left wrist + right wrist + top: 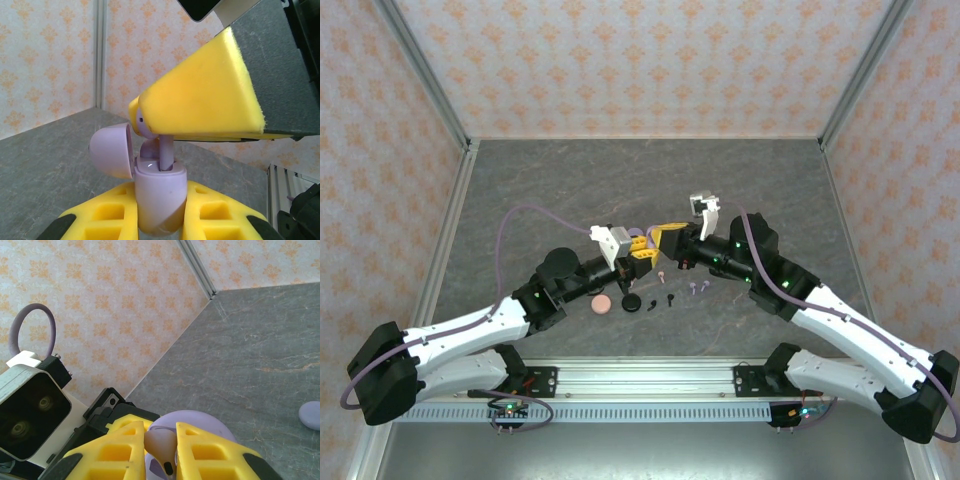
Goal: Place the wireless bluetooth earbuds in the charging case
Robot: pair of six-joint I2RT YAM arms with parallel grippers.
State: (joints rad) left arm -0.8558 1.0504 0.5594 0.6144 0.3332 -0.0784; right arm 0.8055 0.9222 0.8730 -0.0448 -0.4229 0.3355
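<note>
Above the middle of the grey surface (pixel 570 180), the two arms meet nose to nose. The left gripper (pixel 638 252) is clamped on the lavender charging case (pixel 160 195). Its yellow fingers (pixel 105 217) press on either side of the case's lower body, which stands upright between them in the left wrist view. The case's lid (pixel 112 150) is swung open to the left and stands nearly on edge.

The right gripper (pixel 667 238) comes in from the opposite side, closed on a lavender earbud (pixel 166 152). In the right wrist view this earbud (pixel 159 447) is pinched between the right gripper's fingers (pixel 125 455), with the case's rounded lavender body (pixel 192 422) just behind it. The earbud's head is tucked under the finger and its stem points straight down, its lower end at the case's open mouth. A second rounded lavender shape sits at the mouth, touching the stem; I cannot tell what it is.

Below the grippers, more things lie loose on the surface. A pink round case (pixel 603 303) and a black round case (pixel 632 302) sit side by side. A black earbud (pixel 670 297) is just to their right, and small lavender earbuds (pixel 693 288) lie a little further right. A pale lavender rounded thing (pixel 311 415) rests on the surface at the edge of the right wrist view.
</note>
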